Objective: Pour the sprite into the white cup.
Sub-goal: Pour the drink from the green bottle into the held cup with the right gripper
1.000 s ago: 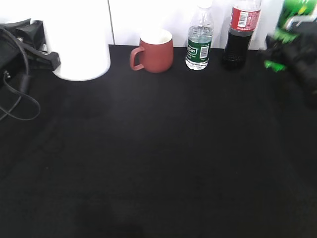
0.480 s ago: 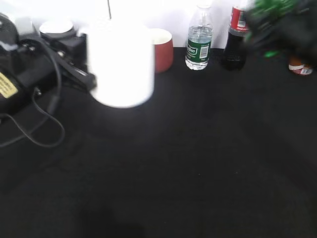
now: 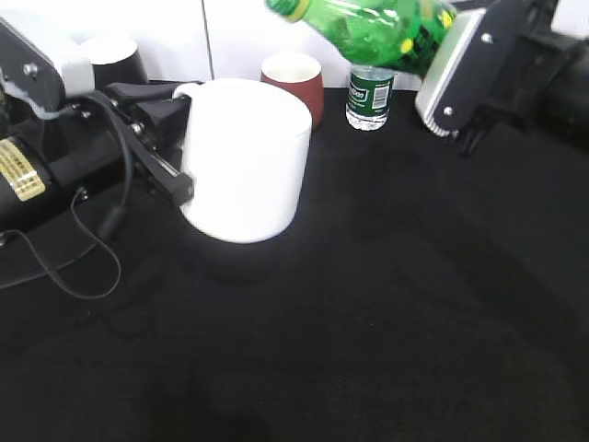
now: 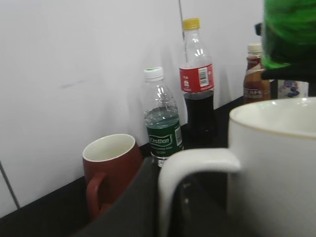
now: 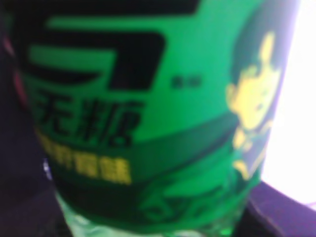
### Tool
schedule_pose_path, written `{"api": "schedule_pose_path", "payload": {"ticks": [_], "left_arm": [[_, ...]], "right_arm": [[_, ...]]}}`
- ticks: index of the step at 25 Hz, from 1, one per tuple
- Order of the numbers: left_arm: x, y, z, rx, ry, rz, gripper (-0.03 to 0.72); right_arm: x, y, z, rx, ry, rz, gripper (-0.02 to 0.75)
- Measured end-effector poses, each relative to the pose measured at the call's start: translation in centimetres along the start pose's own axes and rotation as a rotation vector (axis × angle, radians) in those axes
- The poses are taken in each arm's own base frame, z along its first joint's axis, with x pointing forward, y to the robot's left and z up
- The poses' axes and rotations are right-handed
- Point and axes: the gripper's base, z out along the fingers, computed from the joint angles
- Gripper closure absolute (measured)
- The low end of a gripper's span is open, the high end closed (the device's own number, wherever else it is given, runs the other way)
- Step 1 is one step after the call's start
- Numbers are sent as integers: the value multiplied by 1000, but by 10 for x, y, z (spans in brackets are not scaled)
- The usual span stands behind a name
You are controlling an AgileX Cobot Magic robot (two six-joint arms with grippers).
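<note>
The white cup (image 3: 247, 161) hangs well above the black table, left of centre. My left gripper (image 3: 182, 145) is shut on its loop handle. The left wrist view shows the handle (image 4: 197, 160) between the dark fingers, with the cup's rim (image 4: 276, 116) to the right. The sprite (image 3: 373, 26) is tilted nearly flat at the top of the exterior view. Its open neck points left, above and behind the cup. My right gripper (image 3: 444, 57) is shut on its lower body. The sprite's green-and-yellow label (image 5: 148, 123) fills the right wrist view and hides the fingers.
A reddish-brown mug (image 3: 299, 78) and a small water bottle (image 3: 370, 101) stand at the back by the white wall. The cola bottle (image 4: 198, 89) and a brown sauce bottle (image 4: 256, 74) show in the left wrist view. A grey mug (image 3: 112, 57) and a cable (image 3: 87, 276) are at the left.
The left arm has carried the white cup right and forward. The right arm has swung the sprite left and tilted it over, neck toward the cup.
</note>
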Motion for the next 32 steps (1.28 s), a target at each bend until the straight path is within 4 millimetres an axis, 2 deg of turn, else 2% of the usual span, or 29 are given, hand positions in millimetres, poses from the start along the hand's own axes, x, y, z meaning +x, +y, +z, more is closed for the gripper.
{"api": "schedule_pose_path", "payload": {"ticks": [6, 14, 32], "left_arm": [[0, 0, 0, 2, 3, 1, 651], [9, 0, 0, -1, 96, 3, 651], [5, 0, 0, 3, 58, 12, 651]], "right_arm": [[0, -1, 2, -14, 6, -179, 324], [1, 1, 2, -37, 17, -292, 331], [1, -1, 4, -63, 29, -369, 342]]}}
